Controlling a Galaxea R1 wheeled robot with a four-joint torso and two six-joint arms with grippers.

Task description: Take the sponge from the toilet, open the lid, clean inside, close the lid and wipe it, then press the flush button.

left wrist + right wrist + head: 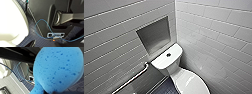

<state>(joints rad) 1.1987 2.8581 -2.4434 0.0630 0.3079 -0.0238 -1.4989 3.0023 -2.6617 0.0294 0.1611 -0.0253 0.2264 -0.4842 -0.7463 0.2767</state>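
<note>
Your right gripper (50, 91) holds the sponge (57, 68), pinched close before its wrist camera and up off the dark tiled floor (77, 87). The toilet (167, 58) stands in the tiled corner with the lid (191, 83) down (a grab bar (131, 80) runs along the wall beside it). Your left gripper is wide open.

Bright blue pore-dotted sponge (58, 68), rounded, close before the right wrist camera, white glossy toilet (167, 61), oval lid (191, 83) down
</note>
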